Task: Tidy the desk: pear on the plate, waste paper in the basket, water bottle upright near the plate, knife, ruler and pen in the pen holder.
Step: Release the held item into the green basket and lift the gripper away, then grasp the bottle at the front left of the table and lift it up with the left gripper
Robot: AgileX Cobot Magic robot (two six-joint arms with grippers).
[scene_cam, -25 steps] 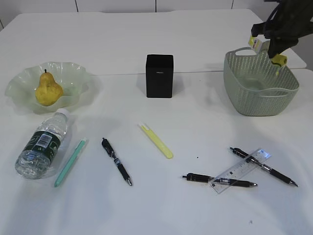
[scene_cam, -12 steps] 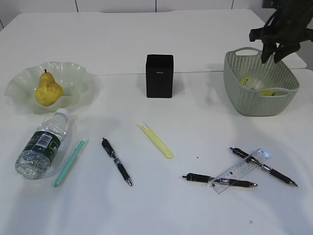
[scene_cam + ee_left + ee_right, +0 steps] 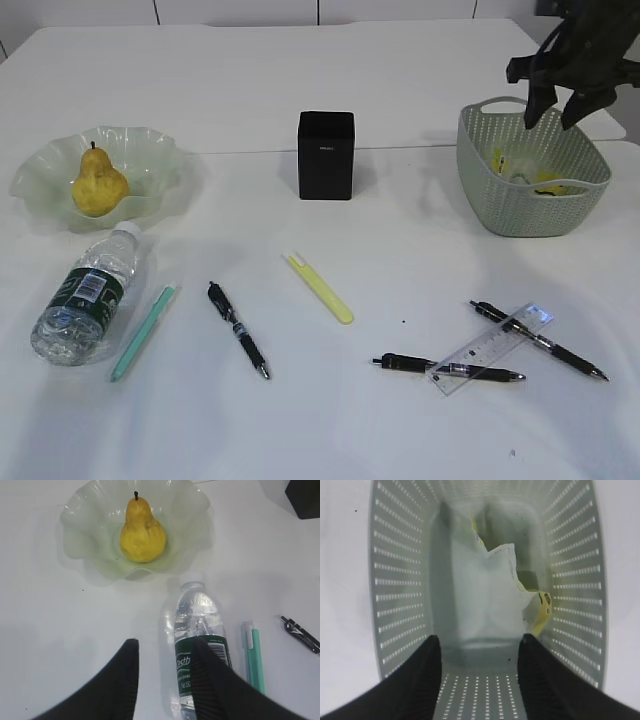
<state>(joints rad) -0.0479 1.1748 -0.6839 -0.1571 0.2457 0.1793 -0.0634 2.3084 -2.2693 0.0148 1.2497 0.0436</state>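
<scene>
Two tidying steps look done: waste paper [image 3: 490, 595] lies in the basket [image 3: 480, 175], pear [image 3: 98, 185] on the plate [image 3: 45, 165].
Right gripper [image 3: 560, 100] hangs released above the perforated tub, empty; left gripper [image 3: 162, 680] is spread, empty, beside the water bottle [image 3: 200, 645]. Risk: the smooth, round bottle, lying flat, may roll or slip if pinched off-centre, nudging the ruffled translucent dish.

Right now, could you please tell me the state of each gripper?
Left gripper: open, empty, above the desk beside the lying water bottle.
Right gripper: open, empty, over the basket; the waste paper lies inside.
</scene>
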